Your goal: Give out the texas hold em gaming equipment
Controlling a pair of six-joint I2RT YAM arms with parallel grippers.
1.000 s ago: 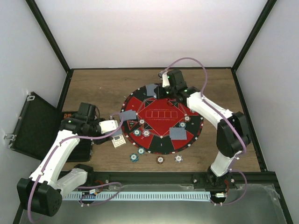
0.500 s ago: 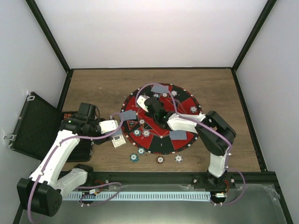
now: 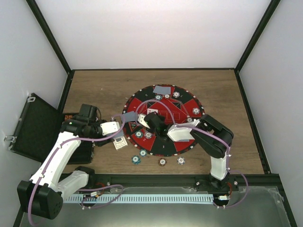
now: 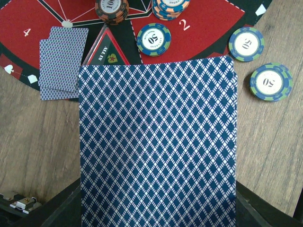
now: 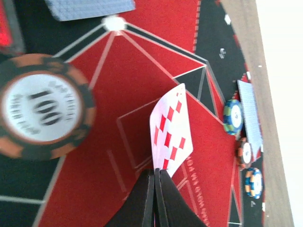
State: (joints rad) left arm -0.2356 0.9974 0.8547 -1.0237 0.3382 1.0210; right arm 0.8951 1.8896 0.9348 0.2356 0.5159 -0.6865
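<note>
A round red and black poker mat (image 3: 163, 147) lies mid-table. Grey-blue card pairs (image 3: 162, 89) (image 3: 129, 117) and chip stacks (image 3: 138, 134) rest on it. My left gripper (image 3: 117, 135) is at the mat's left edge, shut on cards with a blue diamond back (image 4: 156, 142) that hide its fingers. My right gripper (image 5: 155, 171) (image 3: 143, 119) is over the mat's left-centre. It is shut on a face-up card with red diamonds (image 5: 171, 127), held just above the red felt. A 100 chip (image 5: 45, 106) lies beside it. A red triangular ALL IN button lies on the mat.
The open black case (image 3: 31, 125) stands at the table's left edge beside my left arm. Four loose chips (image 3: 136, 160) (image 3: 162, 162) (image 3: 180, 160) lie on the wood near the mat's front edge. More chips (image 3: 196, 111) sit on the mat's right side.
My right gripper has swung from the mat's far edge across to its left-centre. My left arm and its cards have not moved.
</note>
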